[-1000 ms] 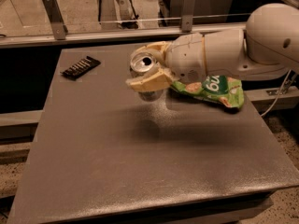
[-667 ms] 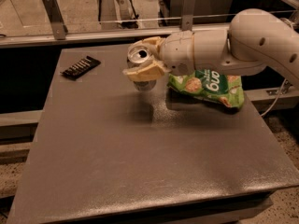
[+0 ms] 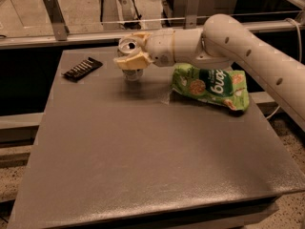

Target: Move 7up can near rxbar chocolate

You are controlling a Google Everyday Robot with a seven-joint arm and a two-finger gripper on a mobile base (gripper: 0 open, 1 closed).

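Starting at the left: the rxbar chocolate (image 3: 82, 68) lies flat out at about ten o'clock on the grey table (image 3: 143, 166), its black wrapper angled toward the far corner. That's the target, and nothing touches it.

Slide across to its three o'clock and here's the action: the gripper (image 3: 132, 54) has the 7up can (image 3: 127, 46) clamped between its cream-coloured fingers (image 3: 129, 62), one on either side just under the rim. The can sits upright, pull-tab top showing, so a side pinch like this looks chosen to carry it level. Its base is very low over the table; whether it touches the surface, I cannot tell. Can and bar are near now but not beside one another, with a strip of bare table between.

The white arm (image 3: 248, 46) reaches in from two o'clock, crossing above the green snack bag (image 3: 209, 86), which lies crumpled at the can's four o'clock, well out of the route.

My read: most of the trip is covered; a short run toward nine o'clock, then a gentle set-down and release.
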